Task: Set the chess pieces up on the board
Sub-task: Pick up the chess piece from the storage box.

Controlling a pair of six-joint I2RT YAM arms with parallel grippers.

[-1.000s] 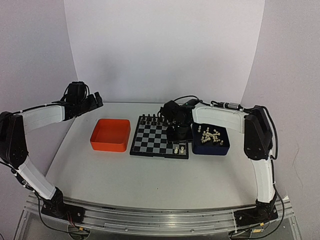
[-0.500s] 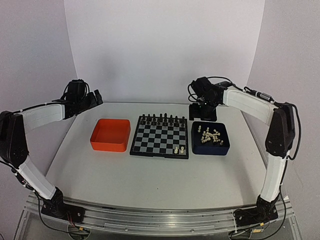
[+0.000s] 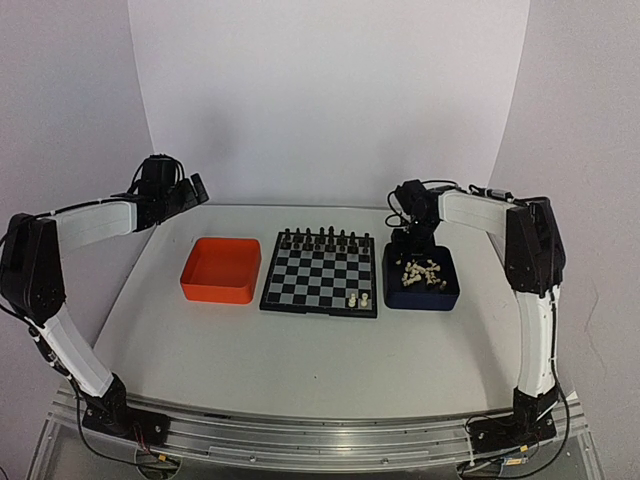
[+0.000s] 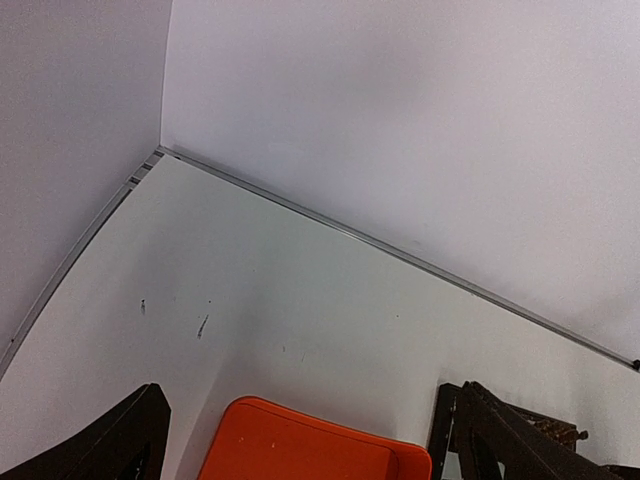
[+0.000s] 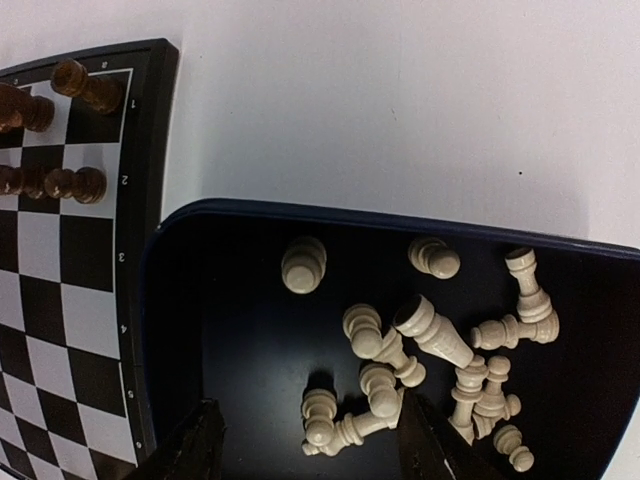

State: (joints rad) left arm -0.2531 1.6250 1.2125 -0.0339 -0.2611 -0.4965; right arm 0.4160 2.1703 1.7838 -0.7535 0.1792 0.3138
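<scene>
Brought down since the earlier frame, the right end effector (image 5: 312, 445) is held parted and empty over chess pieces (image 5: 435, 335) heaped in the blue tray (image 5: 240, 345), where two might be pinched together.

Right gripper (image 3: 412, 243) gone from over the board (image 3: 318, 275) edge beside the blue tray (image 3: 448, 298), lifted behind the tray, now lowered over its far rim above the cream pieces (image 3: 420, 272), left gripper (image 3: 193, 189) slightly higher.
</scene>
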